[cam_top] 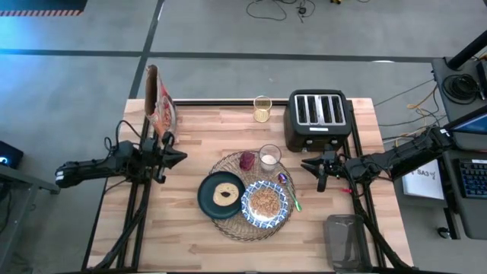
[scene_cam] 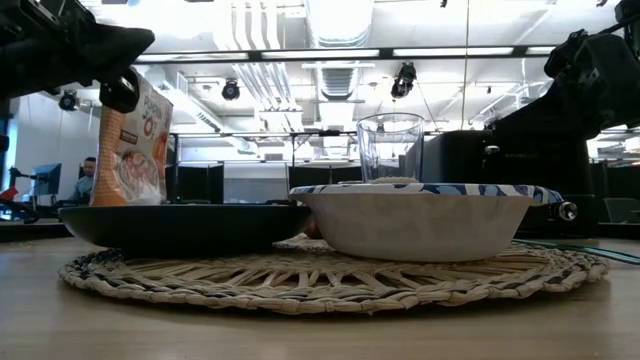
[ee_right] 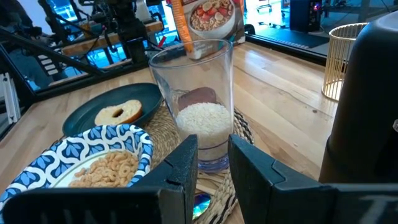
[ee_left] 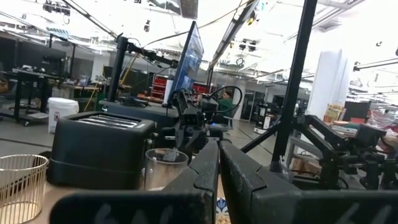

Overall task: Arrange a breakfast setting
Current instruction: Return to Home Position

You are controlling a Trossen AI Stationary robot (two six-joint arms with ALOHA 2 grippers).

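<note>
Toward the table's front middle, the placemat (cam_top: 225,164) bearing plate (cam_top: 219,195), bowl (cam_top: 265,203), glass (cam_top: 269,157) and spoon (cam_top: 290,192) sits between both arms, nearer the empty, slightly parted right gripper (cam_top: 310,169) facing the glass, with the closed left gripper (cam_top: 181,157) leftward.

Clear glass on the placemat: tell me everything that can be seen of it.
The clear glass is a plain, straight-sided tumbler, seemingly of glass, standing upright on the woven placemat near its edge on the toaster side. White grainy stuff fills about its lower third; above that it is empty. A dark red apple stands close beside it and the blue-and-white bowl in front; whether either touches it cannot be told. The right pincer faces it, slightly open, without touching.
</note>
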